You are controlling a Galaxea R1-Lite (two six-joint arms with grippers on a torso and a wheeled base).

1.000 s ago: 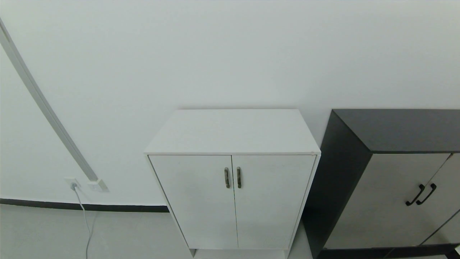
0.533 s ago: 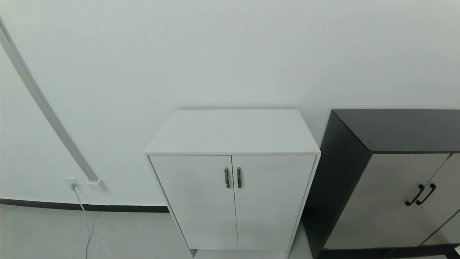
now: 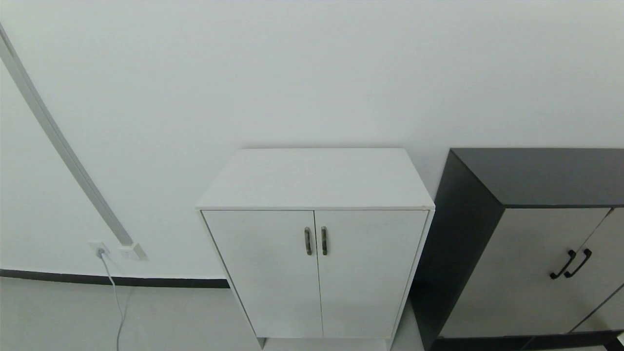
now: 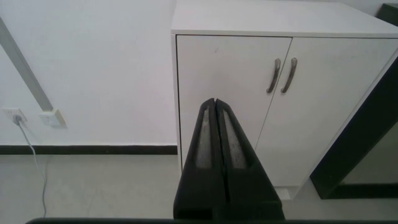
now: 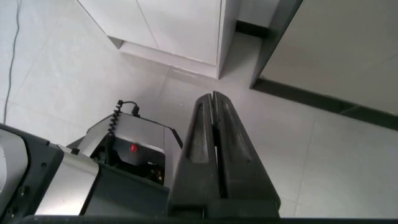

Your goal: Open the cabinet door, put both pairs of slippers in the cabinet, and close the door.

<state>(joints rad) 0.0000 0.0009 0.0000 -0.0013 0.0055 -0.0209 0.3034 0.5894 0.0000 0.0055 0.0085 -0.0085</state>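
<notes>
White wall (image 3: 312, 73) at back; white cabinet (image 3: 316, 179) stands against it, doors (image 3: 265, 273) shut (black cabinet (image 3: 536, 176) just right of it). Left end effector (image 4: 215, 104) and right end effector (image 5: 216, 98) fully closed, holding nothing.

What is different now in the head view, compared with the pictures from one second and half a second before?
Nothing has visibly changed. The white cabinet stands in the same place against the wall with both doors shut, and the black cabinet beside it and the cable at the wall socket are as they were.
</notes>
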